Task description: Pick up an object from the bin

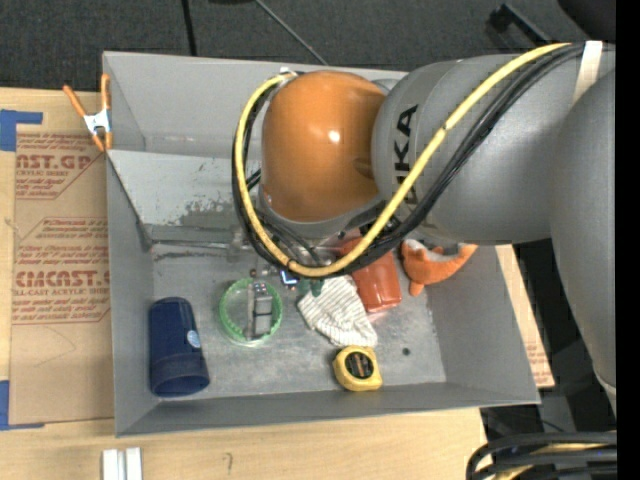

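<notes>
My gripper [262, 313] reaches down from under the orange cover into the bin's front middle. Its tip sits inside a clear green ring [234, 316] that lies flat on the bin floor. Just right of the ring lies a crumpled white cloth with a dark pattern [335, 310]. Behind the cloth, an orange-red block [379, 284] is partly hidden by the arm.
A dark blue cylinder [176, 346] lies at the front left. A yellow tape measure [357, 368] rests near the front wall. An orange and white thing [436, 261] shows at the right, under the arm. The arm and its cover hide the bin's back right.
</notes>
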You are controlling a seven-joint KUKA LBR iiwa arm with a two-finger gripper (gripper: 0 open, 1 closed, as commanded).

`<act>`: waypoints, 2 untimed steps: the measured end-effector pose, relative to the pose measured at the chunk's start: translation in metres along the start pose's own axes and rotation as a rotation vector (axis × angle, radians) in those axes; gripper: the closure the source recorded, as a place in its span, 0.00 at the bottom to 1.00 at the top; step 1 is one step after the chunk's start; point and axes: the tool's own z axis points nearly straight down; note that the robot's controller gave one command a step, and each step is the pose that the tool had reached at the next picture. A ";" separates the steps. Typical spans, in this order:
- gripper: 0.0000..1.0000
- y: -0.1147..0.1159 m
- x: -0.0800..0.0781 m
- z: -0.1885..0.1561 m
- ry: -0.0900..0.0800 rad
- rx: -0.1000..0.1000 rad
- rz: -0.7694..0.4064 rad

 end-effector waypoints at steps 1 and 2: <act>0.00 -0.023 0.013 -0.023 -0.029 -0.007 -0.014; 0.00 -0.056 0.007 0.037 -0.023 -0.006 -0.010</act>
